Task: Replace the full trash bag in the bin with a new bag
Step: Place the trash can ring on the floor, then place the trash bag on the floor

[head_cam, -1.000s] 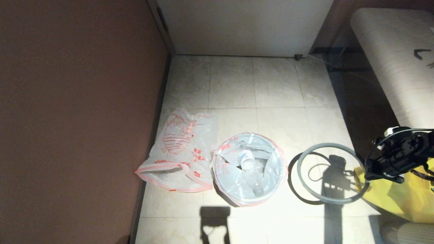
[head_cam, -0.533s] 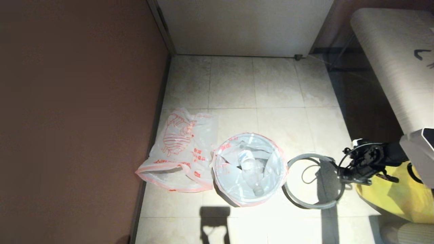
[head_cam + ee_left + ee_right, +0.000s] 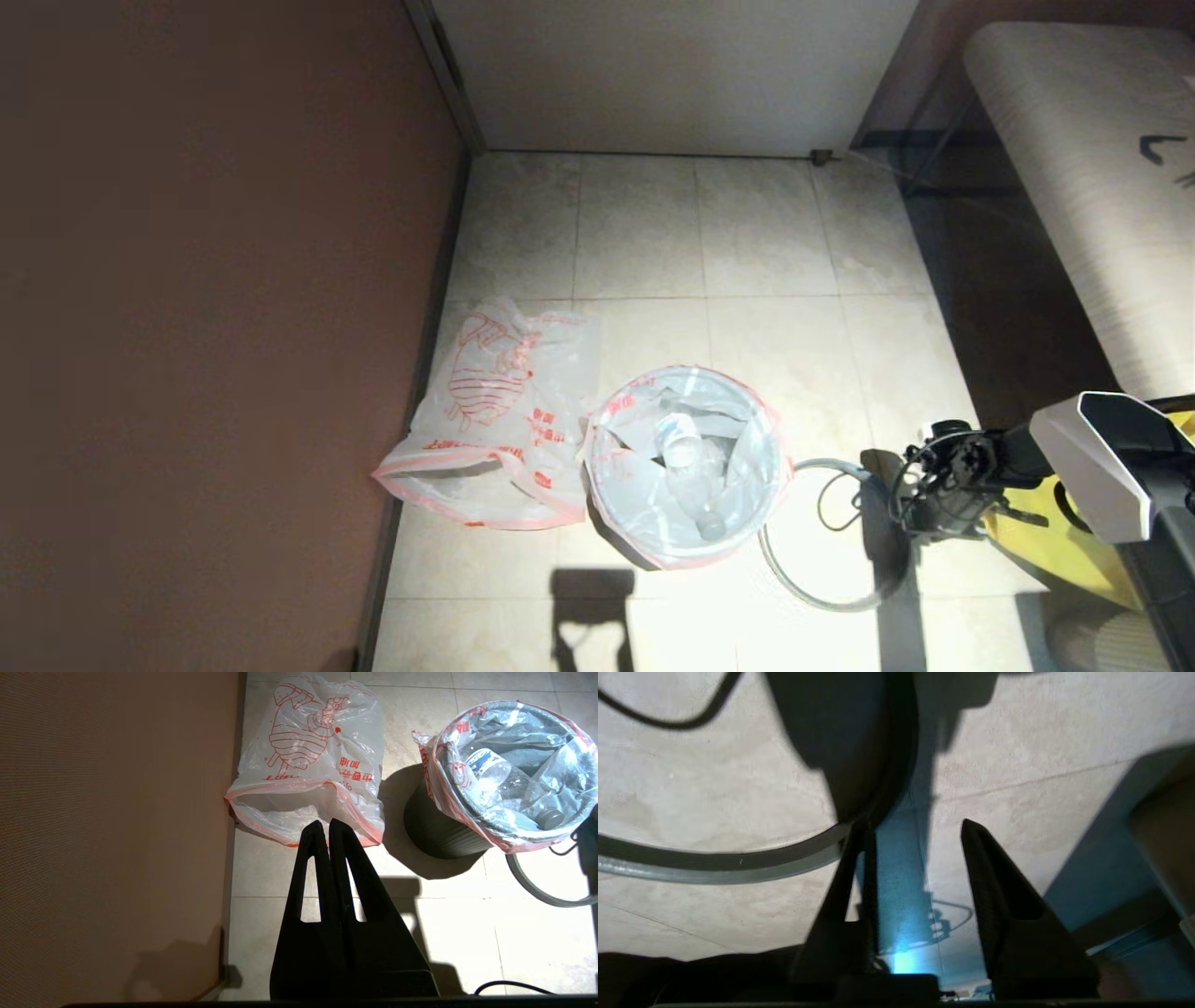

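Right gripper low over the tiled floor, fingers spread with a clear gap between them; nothing pinched. One fingertip sits at the grey hoop, which lies flat on the floor just right of the bin; whether fingertip and hoop actually touch cannot be told. Yellow bag partly hidden under the right arm, toward the floor's right edge.

Bin stands near the middle of the visible floor. Full trash bag lines it, pink-red edge folded over the bin's mouth; clear plastic bottle lies inside.

New bag, with red line drawing, lies flat on the floor just left of the bin, against the brown wall.

Left gripper parked above the floor in front of the new bag, fingers pressed together, holding nothing.
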Available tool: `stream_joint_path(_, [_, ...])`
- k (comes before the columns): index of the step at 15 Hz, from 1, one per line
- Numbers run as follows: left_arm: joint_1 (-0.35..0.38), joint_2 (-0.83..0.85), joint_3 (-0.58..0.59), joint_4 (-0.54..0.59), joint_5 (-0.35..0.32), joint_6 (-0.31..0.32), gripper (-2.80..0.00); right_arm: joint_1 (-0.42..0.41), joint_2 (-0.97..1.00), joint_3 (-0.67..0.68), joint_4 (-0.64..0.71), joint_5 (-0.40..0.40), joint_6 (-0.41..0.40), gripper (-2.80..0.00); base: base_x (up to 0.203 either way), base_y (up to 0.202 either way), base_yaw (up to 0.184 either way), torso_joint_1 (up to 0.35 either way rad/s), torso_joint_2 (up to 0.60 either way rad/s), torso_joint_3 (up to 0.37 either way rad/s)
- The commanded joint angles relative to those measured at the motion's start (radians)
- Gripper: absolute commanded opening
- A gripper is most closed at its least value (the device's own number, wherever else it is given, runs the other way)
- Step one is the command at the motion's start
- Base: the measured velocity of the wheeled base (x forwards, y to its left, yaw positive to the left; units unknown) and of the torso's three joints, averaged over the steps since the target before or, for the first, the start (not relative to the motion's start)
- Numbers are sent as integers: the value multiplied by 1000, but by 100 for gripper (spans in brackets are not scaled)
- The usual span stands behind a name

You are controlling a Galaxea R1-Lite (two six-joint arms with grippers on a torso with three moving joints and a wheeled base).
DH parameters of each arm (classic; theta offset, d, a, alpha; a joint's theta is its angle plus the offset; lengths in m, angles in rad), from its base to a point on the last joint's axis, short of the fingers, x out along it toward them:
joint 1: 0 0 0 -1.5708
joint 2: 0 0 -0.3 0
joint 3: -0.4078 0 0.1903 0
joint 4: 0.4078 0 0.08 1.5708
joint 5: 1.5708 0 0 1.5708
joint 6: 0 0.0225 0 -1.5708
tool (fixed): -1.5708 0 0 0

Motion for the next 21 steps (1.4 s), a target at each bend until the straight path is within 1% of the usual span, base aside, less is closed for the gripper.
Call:
stream_joint_path(1, [0, 0, 0, 0, 0, -1, -280, 4, -105, 105, 15, -3, 27, 0, 0, 0, 0, 0, 0, 0])
stream_joint_path(4, [0, 0, 2, 0, 0, -1, -280, 17, -332, 342, 21, -13, 78, 0, 0, 0, 0, 0, 0, 0])
stream_joint_path(7, [0, 0, 2, -1, 0, -1, -280, 63, -577, 567, 22, -16, 150, 0, 0, 0, 0, 0, 0, 0])
stream_joint_path(8, [2, 0, 0, 0, 0, -1, -280, 85, -651, 633, 22, -17, 171, -280, 0, 0, 0, 0, 0, 0])
stream_joint_path(9, [0, 0, 1, 0, 0, -1, -280, 108, -720, 692, 21, -17, 191, -280, 0, 0, 0, 0, 0, 0])
stream_joint_path(11, [0, 0, 0, 0, 0, -1, -280, 159, -826, 794, 1, -18, 264, -280, 0, 0, 0, 0, 0, 0])
stream_joint_path(12, [1, 0, 0, 0, 0, -1, -280, 177, -855, 824, -8, -21, 299, -280, 0, 0, 0, 0, 0, 0])
stream_joint_path(14, [0, 0, 1, 0, 0, -1, -280, 185, -872, 830, -19, -25, 326, -280, 0, 0, 0, 0, 0, 0])
stream_joint_path(15, [2, 0, 0, 0, 0, -1, -280, 189, -869, 823, -43, -22, 328, -280, 0, 0, 0, 0, 0, 0])
stream_joint_path(17, [1, 0, 0, 0, 0, -1, -280, 224, -840, 822, -131, -10, 329, -280, 0, 0, 0, 0, 0, 0])
stream_joint_path(20, [0, 0, 0, 0, 0, -1, -280, 281, -769, 808, -285, 26, 322, -280, 0, 0, 0, 0, 0, 0])
stream_joint_path(21, [0, 0, 0, 0, 0, -1, -280, 292, -750, 786, -314, 38, 314, -280, 0, 0, 0, 0, 0, 0])
